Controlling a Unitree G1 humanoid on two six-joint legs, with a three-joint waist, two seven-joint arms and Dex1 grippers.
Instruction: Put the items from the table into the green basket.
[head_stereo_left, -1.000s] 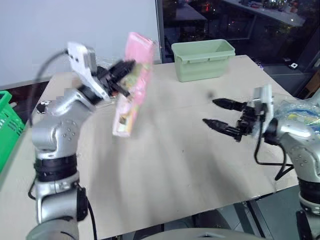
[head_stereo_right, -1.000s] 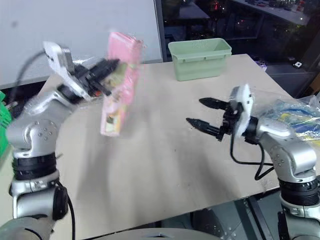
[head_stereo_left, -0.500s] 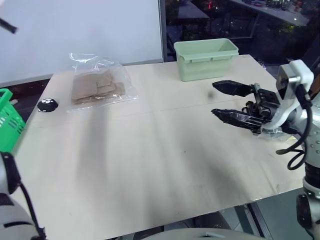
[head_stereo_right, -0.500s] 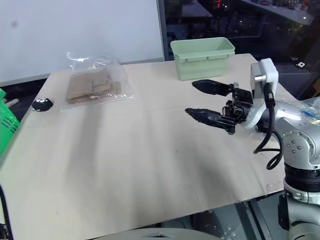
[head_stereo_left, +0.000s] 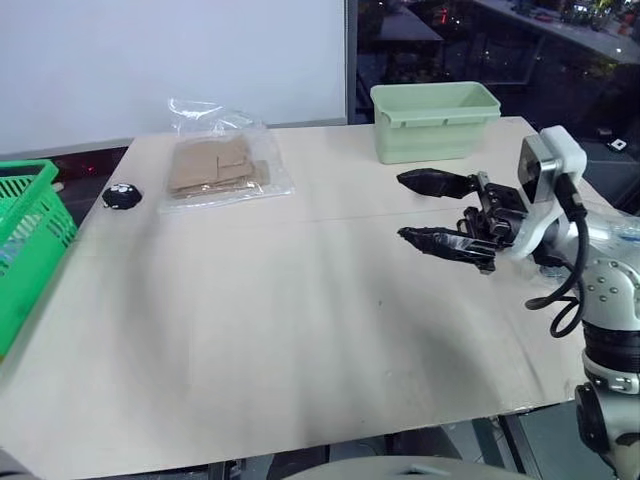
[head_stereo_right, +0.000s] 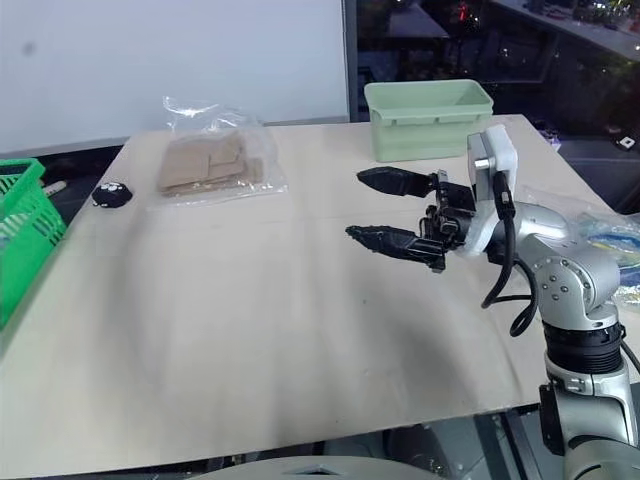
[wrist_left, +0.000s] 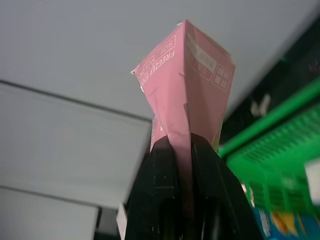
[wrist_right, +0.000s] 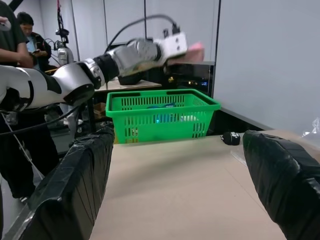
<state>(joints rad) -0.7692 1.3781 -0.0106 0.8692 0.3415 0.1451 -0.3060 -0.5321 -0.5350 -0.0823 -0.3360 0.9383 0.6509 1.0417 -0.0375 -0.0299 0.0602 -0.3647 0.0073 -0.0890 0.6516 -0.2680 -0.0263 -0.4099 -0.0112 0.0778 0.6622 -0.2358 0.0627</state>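
My left gripper (wrist_left: 182, 147) is shut on the lower end of the long pink carton (wrist_left: 187, 85), which it holds above the green basket (wrist_left: 272, 160). In the right wrist view the left arm reaches over the basket (wrist_right: 160, 117) with the carton (wrist_right: 196, 48) at its tip. The basket (head_stereo_left: 25, 250) stands beyond the table's left edge with some goods inside. A clear bag of brown goods (head_stereo_left: 218, 166) lies at the table's (head_stereo_left: 250, 320) far left. My right gripper (head_stereo_right: 355, 204) hovers open and empty above the table's right half, pointing left.
A pale mint tub (head_stereo_left: 435, 120) stands at the far right of the table. A small black object (head_stereo_left: 122, 196) lies by the left edge near the bag. A clear bag with blue and yellow goods (head_stereo_right: 615, 240) sits behind my right arm. People (wrist_right: 20, 45) stand beyond the basket.
The left arm swung left off the table with the pink carton, and now holds it over the basket. The right gripper rose and turned leftward, still open. The camera panned left.
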